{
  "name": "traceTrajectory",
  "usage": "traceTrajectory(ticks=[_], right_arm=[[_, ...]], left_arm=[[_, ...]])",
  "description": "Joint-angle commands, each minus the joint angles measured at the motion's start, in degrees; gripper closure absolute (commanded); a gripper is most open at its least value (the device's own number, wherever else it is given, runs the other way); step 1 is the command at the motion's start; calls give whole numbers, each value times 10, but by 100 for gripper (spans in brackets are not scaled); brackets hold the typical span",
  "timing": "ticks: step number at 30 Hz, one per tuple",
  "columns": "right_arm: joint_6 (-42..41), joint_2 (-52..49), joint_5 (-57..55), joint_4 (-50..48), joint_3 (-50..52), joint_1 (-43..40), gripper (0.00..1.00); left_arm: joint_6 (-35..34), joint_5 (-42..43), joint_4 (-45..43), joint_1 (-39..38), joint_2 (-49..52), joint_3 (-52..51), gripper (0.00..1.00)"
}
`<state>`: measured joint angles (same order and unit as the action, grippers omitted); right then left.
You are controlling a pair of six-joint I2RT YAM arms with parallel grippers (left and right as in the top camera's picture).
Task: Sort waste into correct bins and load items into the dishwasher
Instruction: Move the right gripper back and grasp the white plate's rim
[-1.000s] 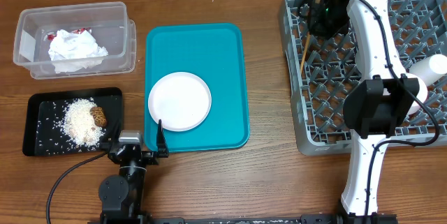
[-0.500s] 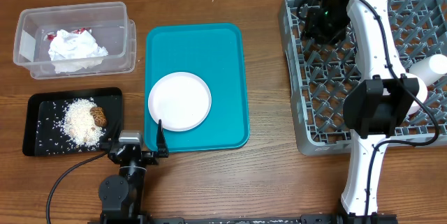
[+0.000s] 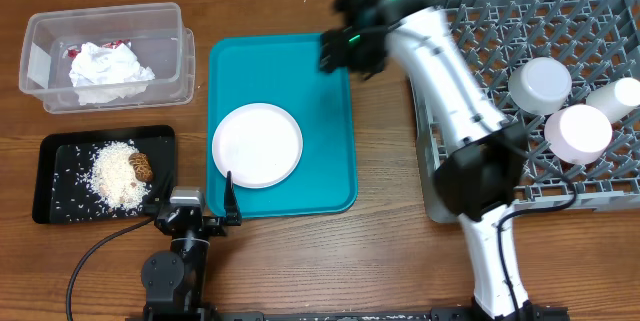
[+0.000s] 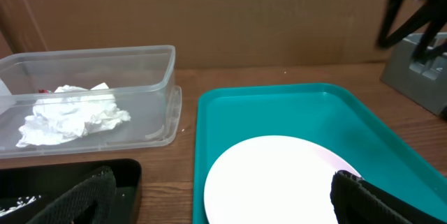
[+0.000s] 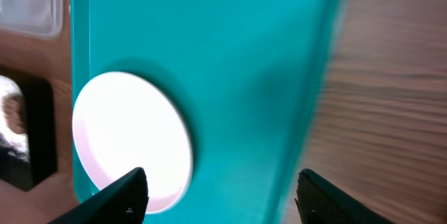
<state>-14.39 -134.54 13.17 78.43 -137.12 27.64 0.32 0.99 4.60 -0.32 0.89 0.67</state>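
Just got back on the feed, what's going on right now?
The right gripper hangs open and empty over the teal tray, beyond the white plate lying on it. The left gripper sits open near the tray's front edge. Napkins are in the clear tub, rice crumbs and a brown lump in the black tray, white dishes in the dish rack.

white plate (image 5: 133, 140) on teal tray (image 5: 237, 49), wooden table (image 5: 394, 112) beside, end effector (image 5: 223, 190) fingers spread apart
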Motion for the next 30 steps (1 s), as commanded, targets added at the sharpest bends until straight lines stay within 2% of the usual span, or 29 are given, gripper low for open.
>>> traceTrajectory(ticks=[1,3,5,10,18,21,23,26,27,30], right_arm=[[-75,25,-97,-25,52,42,28],[-99,25,-125,-56,95,69,20],[-134,25,-132,-91,140,87,21],[-188,25,-126,-159,231,116,33],[-206,25,-123,-207,294,153,49],[-243,25,-151,-214,310,164,61],[-247,25,-157,-212,310,167,76],[-247,29,-157,-202,294,166,92],[-247,31,-157,-194,285,162,96],[-246,41,-165,-154,238,139,96]], left_arm=[[-3,-5,-2,4,-6,-4,0],[-3,-5,-2,4,-6,-4,0],[-3,-5,-2,4,-6,-4,0],[-3,-5,-2,4,-6,-4,0],[-3,-5,-2,4,-6,-4,0],[-3,-5,-2,4,-6,-4,0],[-3,-5,-2,4,-6,-4,0],[-3,-5,-2,4,-6,-4,0],[-3,-5,-2,4,-6,-4,0],[-3,-5,-2,4,-6,-4,0]])
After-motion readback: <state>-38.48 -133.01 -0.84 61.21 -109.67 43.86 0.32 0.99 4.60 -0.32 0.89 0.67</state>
